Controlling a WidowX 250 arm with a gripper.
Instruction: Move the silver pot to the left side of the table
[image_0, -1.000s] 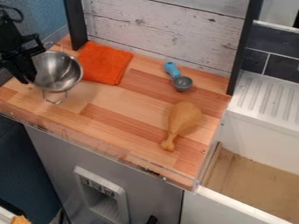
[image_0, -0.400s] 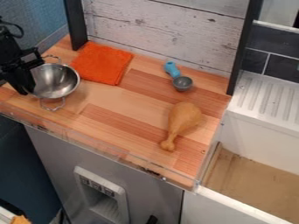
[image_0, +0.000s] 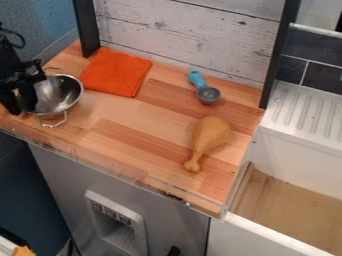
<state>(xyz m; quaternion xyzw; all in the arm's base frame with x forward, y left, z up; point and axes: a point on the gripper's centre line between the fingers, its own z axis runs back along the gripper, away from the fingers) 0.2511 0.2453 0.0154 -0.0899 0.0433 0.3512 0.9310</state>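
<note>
At the far left of the camera view, the black gripper (image_0: 19, 104) hangs low over the wooden table (image_0: 120, 145), right against the left side of the silver pot (image_0: 60, 95). It covers part of the pot's left rim. The pot is a shiny metal bowl with thin wire handles, one at its back and one toward the table's front edge. Its open top faces up and somewhat to the right. Whether its base touches the table is hard to make out.
An orange cloth (image_0: 117, 72) lies close behind and right of the pot. Farther right are a blue-handled grey scoop (image_0: 208, 95) and a toy drumstick (image_0: 208, 137). A clear low barrier (image_0: 127, 172) runs along the front edge; a white sink (image_0: 300, 142) adjoins the right.
The gripper has shifted left and a little toward the front edge, and the pot has moved the same way with it. Cloth, scoop and drumstick lie as before.
</note>
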